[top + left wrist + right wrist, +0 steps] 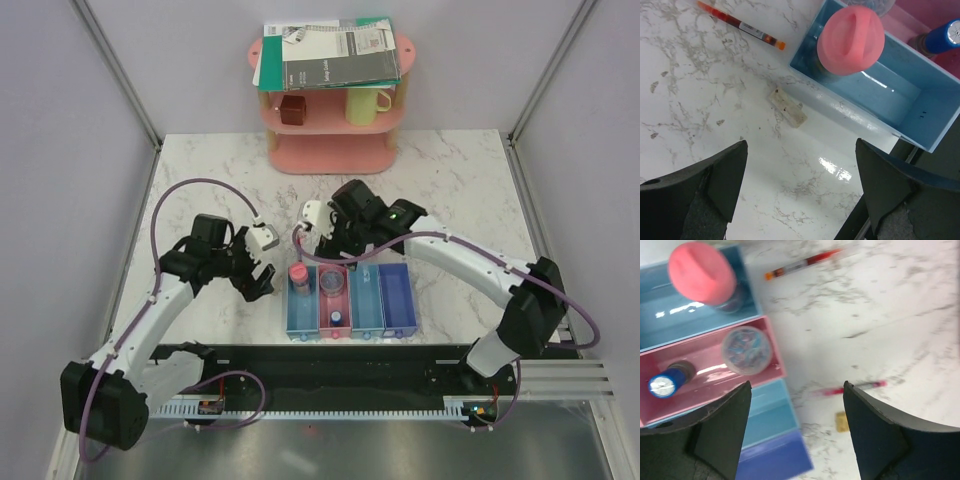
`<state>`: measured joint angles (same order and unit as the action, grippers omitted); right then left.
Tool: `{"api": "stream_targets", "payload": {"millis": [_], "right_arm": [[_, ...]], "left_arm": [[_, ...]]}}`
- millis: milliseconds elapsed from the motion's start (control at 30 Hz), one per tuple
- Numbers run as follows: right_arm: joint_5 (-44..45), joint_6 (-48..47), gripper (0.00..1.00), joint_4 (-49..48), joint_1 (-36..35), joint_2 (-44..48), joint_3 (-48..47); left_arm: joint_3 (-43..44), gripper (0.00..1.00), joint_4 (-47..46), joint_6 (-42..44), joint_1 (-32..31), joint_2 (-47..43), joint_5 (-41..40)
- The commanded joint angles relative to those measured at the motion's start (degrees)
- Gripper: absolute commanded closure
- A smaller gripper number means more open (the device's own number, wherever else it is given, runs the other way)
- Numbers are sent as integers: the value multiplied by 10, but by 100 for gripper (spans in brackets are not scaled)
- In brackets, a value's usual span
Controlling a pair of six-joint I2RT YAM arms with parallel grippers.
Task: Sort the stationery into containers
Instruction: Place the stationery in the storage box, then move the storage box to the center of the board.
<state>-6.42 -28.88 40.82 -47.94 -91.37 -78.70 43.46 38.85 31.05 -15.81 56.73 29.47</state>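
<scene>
Progress was about halfway imo. Blue tray [900,100] had the pink cylinder [850,42] standing in it, pink tray [700,352] held the round disc [746,349] + blue-capped tube [665,383]. Light blue tray [770,410] and violet tray [775,460] looked empty, tho blur made that iffy. Left out on the table [450,180]: red pen [740,24], second red pen [855,386], whitish block [788,106] just beside the blue tray, tan block [841,422]. Left gripper [801,150] & right gripper [796,387] were both spread wide w/ nothing in them
</scene>
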Motion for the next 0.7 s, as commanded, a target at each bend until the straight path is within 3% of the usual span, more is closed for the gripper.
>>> {"api": "stream_targets", "payload": {"millis": [0, 100, 300, 667], "right_arm": [[25, -21, 18, 3, 57, 57, -48], [25, -33, 17, 7, 84, 68, -54], [33, -54, 16, 25, 101, 80, -72], [35, -61, 15, 42, 116, 71, -116]], "left_arm": [[11, 6, 2, 72, 5, 55, 24], [37, 6, 23, 87, 7, 107, 33], [91, 16, 39, 51, 7, 201, 7], [87, 22, -27, -20, 3, 261, -109]]}}
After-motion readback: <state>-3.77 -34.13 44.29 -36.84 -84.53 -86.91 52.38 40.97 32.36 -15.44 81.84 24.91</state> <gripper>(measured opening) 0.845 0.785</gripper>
